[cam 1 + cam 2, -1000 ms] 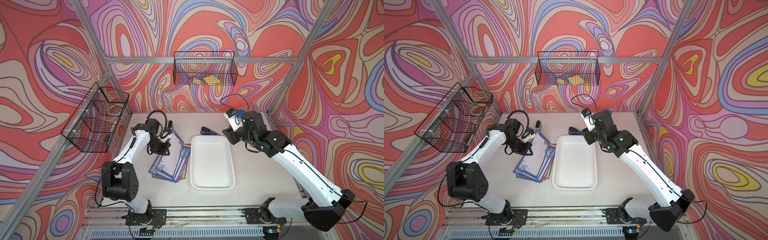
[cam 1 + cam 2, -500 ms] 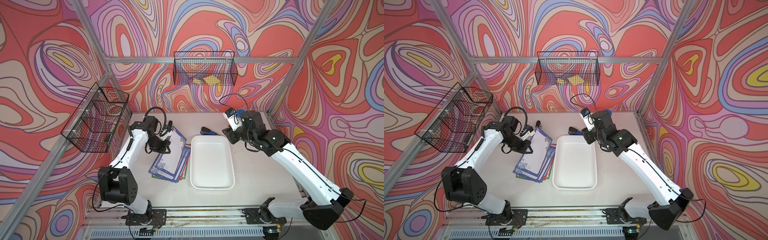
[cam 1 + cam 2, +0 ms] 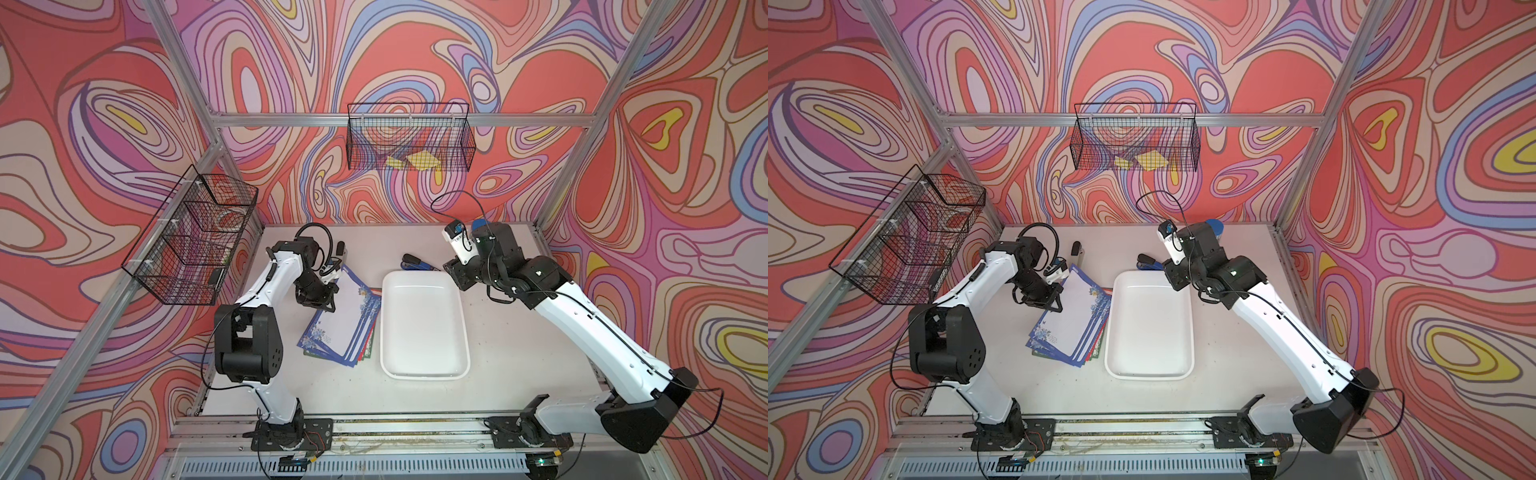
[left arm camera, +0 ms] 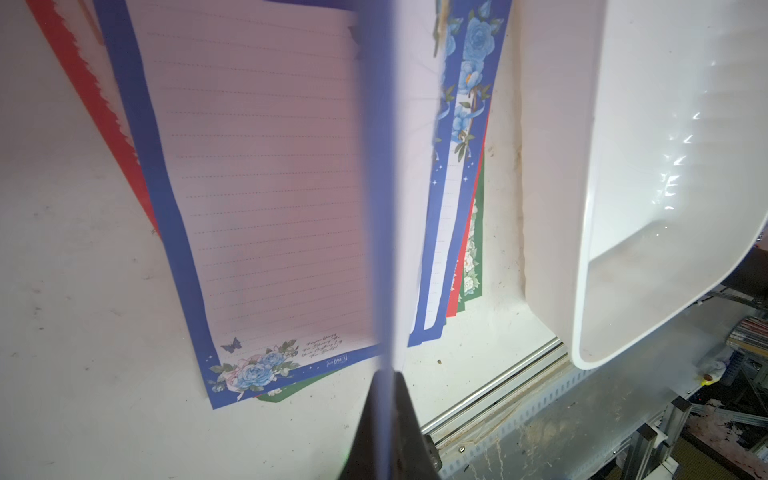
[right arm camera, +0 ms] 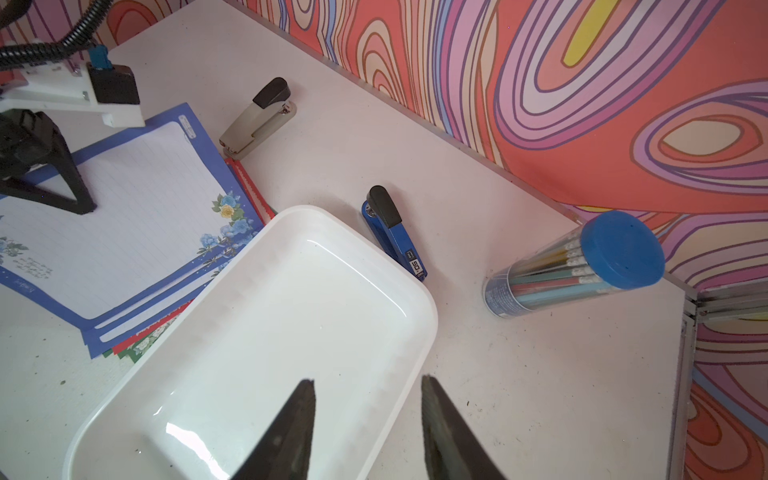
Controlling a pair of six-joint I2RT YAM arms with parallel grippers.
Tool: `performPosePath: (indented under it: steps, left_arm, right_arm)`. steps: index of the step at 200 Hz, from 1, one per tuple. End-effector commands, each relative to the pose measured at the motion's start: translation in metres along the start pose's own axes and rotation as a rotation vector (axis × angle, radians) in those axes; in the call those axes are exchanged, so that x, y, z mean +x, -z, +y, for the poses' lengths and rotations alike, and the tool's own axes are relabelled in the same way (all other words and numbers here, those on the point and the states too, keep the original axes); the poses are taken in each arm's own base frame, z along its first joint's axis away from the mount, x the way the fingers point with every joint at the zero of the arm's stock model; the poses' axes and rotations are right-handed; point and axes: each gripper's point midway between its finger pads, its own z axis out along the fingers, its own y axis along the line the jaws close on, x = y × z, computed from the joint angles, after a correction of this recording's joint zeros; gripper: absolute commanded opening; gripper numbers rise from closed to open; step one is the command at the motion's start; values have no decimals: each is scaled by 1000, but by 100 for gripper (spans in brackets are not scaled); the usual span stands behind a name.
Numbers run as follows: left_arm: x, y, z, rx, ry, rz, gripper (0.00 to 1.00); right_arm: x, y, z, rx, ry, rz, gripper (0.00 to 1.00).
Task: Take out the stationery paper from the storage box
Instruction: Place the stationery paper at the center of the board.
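White plastic storage box (image 3: 422, 328) sits mid-tabletop (image 3: 519, 353) in both top views. The stationery paper (image 3: 345, 324) is a fanned stack lying out of the box, right up against its side nearest the left arm. The left hand (image 3: 329, 306) is at the stack's outer edge, and the right hand (image 3: 457, 277) hangs over the box's far corner.

Left wrist view: the left hand (image 4: 390, 415) is pinched together on one blue-bordered sheet, raised edge-on above the rest.

Right wrist view: the right hand (image 5: 368, 380) has its fingers apart over the box rim. A blue stapler (image 5: 395, 237) lies just behind the box.
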Motion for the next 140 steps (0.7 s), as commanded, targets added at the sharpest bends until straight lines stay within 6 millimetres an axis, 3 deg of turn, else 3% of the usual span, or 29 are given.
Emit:
performPosePath:
  steps: [1,140]
  left_arm:
    - [-2,0,8,5,-1,15,0]
    - [-4,-30,33,-31,39,108,0]
  right_arm:
    - [5,-4,-1,5,8,33,44]
    - [34,-36,14,-54,12,267,35]
